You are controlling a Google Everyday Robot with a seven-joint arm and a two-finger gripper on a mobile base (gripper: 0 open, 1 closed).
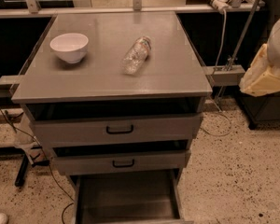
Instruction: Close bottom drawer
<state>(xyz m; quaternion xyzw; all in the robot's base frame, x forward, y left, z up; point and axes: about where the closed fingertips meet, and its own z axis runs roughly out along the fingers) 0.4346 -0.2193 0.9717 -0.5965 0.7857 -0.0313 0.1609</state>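
A grey metal bench (pixel 177 59) with a flat top and three drawers stands in the middle of a speckled stone floor (pixel 238 171). Its tall top drawer (pixel 74 130), with a black loop handle, is slightly ajar. The shallower middle drawer (pixel 84 164) below it also sits a little way out. The bottom drawer (pixel 126 197), a plain grey metal tray, is pulled far out toward the near side, and its front panel is cut off by the lower edge of the view.

At the far right, well apart from the bench and at about the height of its top, hangs the robot's cream-coloured tool (pixel 263 76), touching nothing visible. Whether it is spread or pressed together I cannot tell.

A clear plastic bottle (pixel 136 55) lies on its side near the middle of the bench top. A white round bowl (pixel 69 46) stands upright to its left.
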